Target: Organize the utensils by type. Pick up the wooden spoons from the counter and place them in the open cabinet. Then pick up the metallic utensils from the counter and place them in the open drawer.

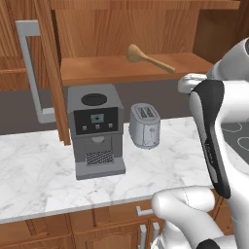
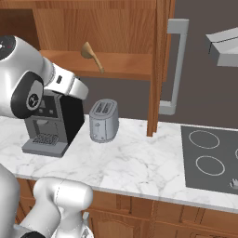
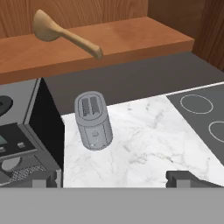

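I find the gripper [image 3: 113,178] spread wide and empty above the counter [image 3: 144,144], facing the wooden spoon [image 3: 65,36] on the cabinet [image 3: 131,37] shelf.

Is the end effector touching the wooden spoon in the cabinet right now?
Apart. In the hand view the open end effector sits high over the counter, with the wooden spoon well beyond it on the cabinet shelf.

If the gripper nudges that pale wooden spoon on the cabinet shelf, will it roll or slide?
The pale wooden spoon looks rigid and light, so it would probably slide or pivot. Its rounded bowl may rock. It lies near the reddish-brown shelf front, so it might drop.
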Available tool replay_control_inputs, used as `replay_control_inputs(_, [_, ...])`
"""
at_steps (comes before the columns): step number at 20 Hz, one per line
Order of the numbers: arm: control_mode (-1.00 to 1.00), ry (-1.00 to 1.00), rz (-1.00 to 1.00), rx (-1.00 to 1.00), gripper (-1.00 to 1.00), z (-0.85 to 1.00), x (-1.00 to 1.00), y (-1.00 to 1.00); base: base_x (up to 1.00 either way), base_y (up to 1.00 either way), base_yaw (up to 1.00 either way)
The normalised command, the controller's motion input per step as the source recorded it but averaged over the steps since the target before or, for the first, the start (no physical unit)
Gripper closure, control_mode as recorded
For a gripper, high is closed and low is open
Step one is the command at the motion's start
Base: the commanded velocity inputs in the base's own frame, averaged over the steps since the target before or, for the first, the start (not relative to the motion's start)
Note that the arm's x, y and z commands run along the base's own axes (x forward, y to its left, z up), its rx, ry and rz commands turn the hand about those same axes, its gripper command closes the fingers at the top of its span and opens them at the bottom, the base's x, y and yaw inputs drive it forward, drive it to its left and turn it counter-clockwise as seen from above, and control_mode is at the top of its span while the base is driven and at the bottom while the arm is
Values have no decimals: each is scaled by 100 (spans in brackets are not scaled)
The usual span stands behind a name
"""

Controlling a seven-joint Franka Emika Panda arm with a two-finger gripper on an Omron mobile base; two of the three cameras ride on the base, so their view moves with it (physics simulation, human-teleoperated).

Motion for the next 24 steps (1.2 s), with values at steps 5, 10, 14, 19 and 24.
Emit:
replay_control_inputs(5, [-100,2,12,10,-100,-1,0,0,0,0,0])
replay_control_inputs(10, [-100,0,0,-1,-100,-3,0,4,0,0,0])
replay_control_inputs(14, [-100,5,0,-2,-100,-7,-4,3,0,0,0])
replay_control_inputs(19, [-100,1,1,-9,-100,-16,-6,1,0,0,0])
replay_control_inputs(24, [-100,0,8,-13,-100,-12,-59,0,0,0,0])
